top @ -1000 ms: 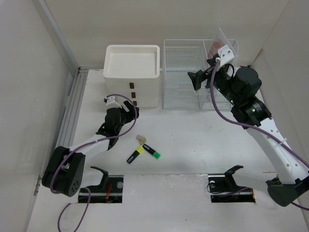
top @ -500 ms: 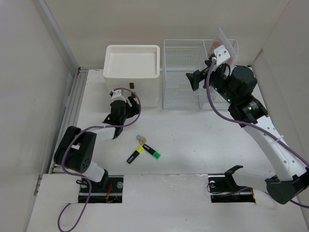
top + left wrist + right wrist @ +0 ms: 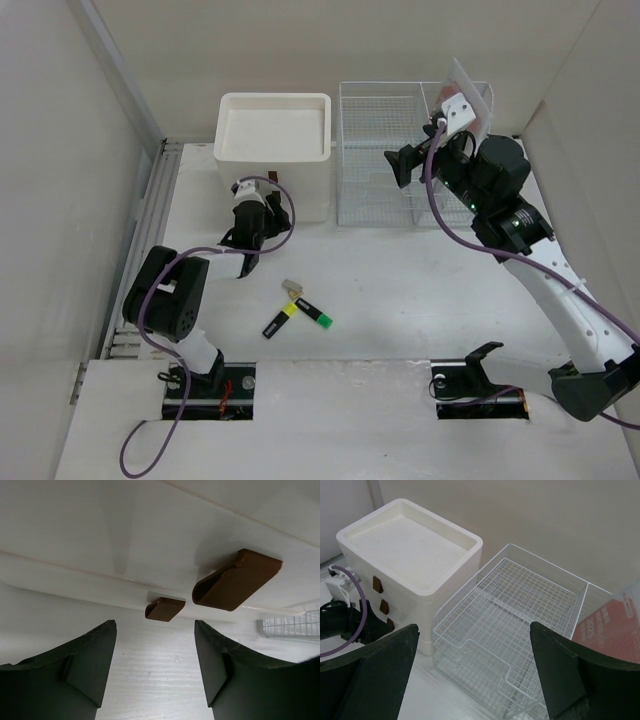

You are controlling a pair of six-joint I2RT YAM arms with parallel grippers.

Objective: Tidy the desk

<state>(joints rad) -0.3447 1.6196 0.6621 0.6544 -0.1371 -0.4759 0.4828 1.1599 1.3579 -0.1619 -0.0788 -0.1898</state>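
The desk [image 3: 400, 280] is a wide white tabletop between beige walls. My left gripper [image 3: 262, 212] sits low on it, right at the front of the white drawer unit [image 3: 275, 140]. In the left wrist view the left gripper [image 3: 155, 647] is open and holds nothing. The lowest brown handle [image 3: 165, 609] is just beyond its tips, and a larger handle [image 3: 235, 580] is above and to the right. My right gripper [image 3: 400, 165] hangs wide open above the wire-mesh rack [image 3: 385, 150]; the right wrist view shows the gripper [image 3: 475, 660] empty over the rack [image 3: 520, 610].
Two highlighters, one yellow and black [image 3: 280, 320] and one green and black [image 3: 314, 314], lie mid-desk beside a small metallic item [image 3: 292, 287]. A red packet [image 3: 610, 625] leans in the rack's right compartment. A rail [image 3: 150, 220] runs along the left wall.
My left arm has folded in, bringing its gripper up to the drawer unit's front, with its jaws somewhat narrower. The right gripper has barely moved over the rack.
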